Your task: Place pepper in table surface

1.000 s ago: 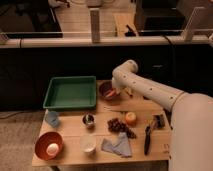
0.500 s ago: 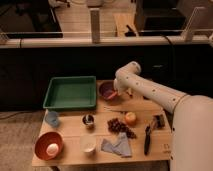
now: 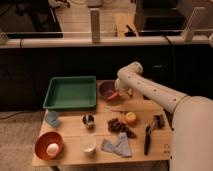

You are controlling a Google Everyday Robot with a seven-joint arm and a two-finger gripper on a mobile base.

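My gripper (image 3: 120, 93) hangs at the end of the white arm, just over the right rim of a purple bowl (image 3: 105, 90) at the back of the table surface (image 3: 137, 152). A slim red-orange pepper (image 3: 113, 96) shows right under the gripper, at the bowl's right edge. I cannot tell whether it rests in the bowl, on the rim or on the wood, nor whether the gripper still touches it.
A green tray (image 3: 70, 93) sits left of the bowl. An orange fruit (image 3: 130, 118), dark grapes (image 3: 119, 126), a metal cup (image 3: 88, 120), a white cup (image 3: 88, 144), an orange bowl (image 3: 46, 148), a blue cloth (image 3: 116, 146) and a black brush (image 3: 148, 137) fill the front.
The gripper has barely moved from the bowl's rim. The pepper stays by the bowl's right edge.
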